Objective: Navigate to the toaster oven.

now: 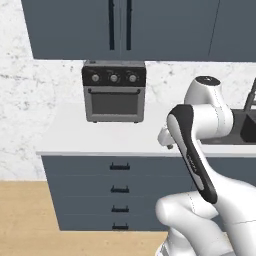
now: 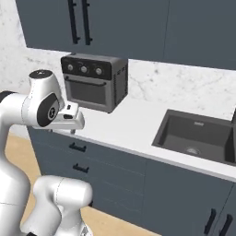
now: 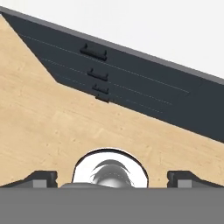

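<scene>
The toaster oven (image 1: 114, 95) stands on the white counter (image 1: 75, 137) against the marble wall, straight ahead in the left base view. It is a dark grey box with three round knobs on a black top panel and a glass door with a bar handle. The right base view has the toaster oven (image 2: 91, 84) at upper left. My gripper (image 3: 113, 179) hangs in front of the counter edge, pointing down at the floor. Its fingertips (image 3: 41, 178) sit far apart, open, with nothing between them. In the right base view the gripper (image 2: 72, 130) is just below the hand, short of the oven.
A dark sink (image 2: 198, 133) is set into the counter right of the oven. Dark blue drawers (image 1: 119, 190) with black handles fill the base cabinet, and upper cabinets (image 1: 120, 27) hang above. Wooden floor (image 1: 25, 220) lies to the left of the cabinet.
</scene>
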